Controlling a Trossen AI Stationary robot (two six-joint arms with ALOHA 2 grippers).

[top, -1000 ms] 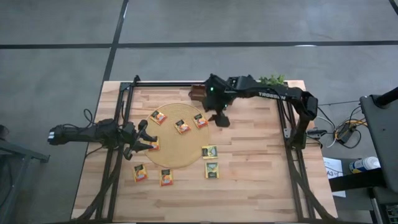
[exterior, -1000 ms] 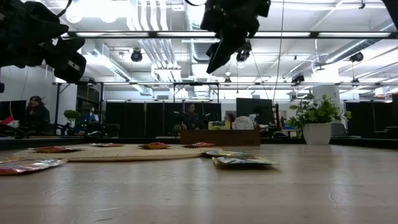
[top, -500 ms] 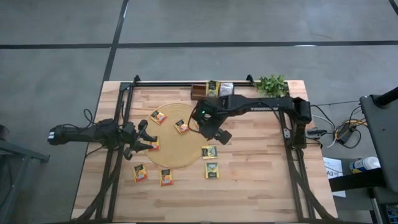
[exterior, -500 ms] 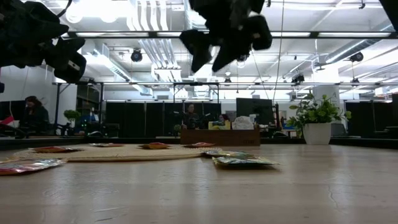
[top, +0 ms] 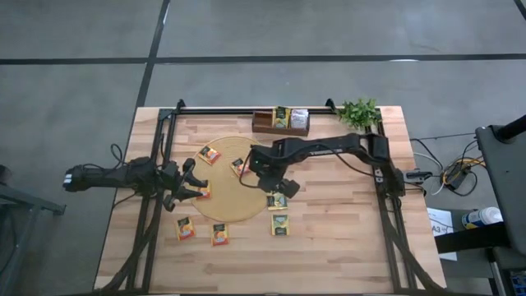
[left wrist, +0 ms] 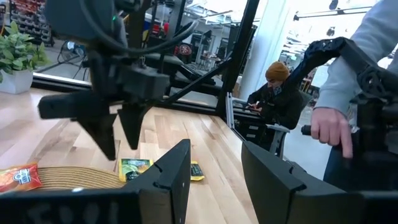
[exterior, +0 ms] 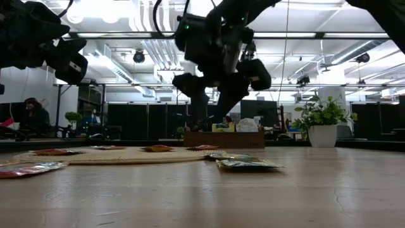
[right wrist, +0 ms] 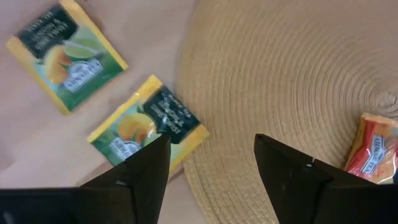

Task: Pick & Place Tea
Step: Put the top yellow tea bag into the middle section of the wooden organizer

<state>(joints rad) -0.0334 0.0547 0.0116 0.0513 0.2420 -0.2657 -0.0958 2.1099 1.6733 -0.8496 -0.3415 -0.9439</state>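
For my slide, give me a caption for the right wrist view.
Open right gripper hovering above a green-yellow tea sachet at the woven mat's edge.

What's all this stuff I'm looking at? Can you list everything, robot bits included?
Table: one, light wood, under everything.
Mat: one, round, tan, centre-left of the table.
Orange sachets: five showing, three on the mat, two on the wood just off it.
Green-yellow sachets: two, on the wood at the mat's right edge.
Tray: one, brown wood, at the far edge, with a few sachets inside.
Plant: one, green, far right corner.
People: a few seated, plus a hand with a grey sleeve, beyond the table.
Left gripper: dark, open, at the mat's left edge.
Right gripper: dark, open, above the mat's right edge.
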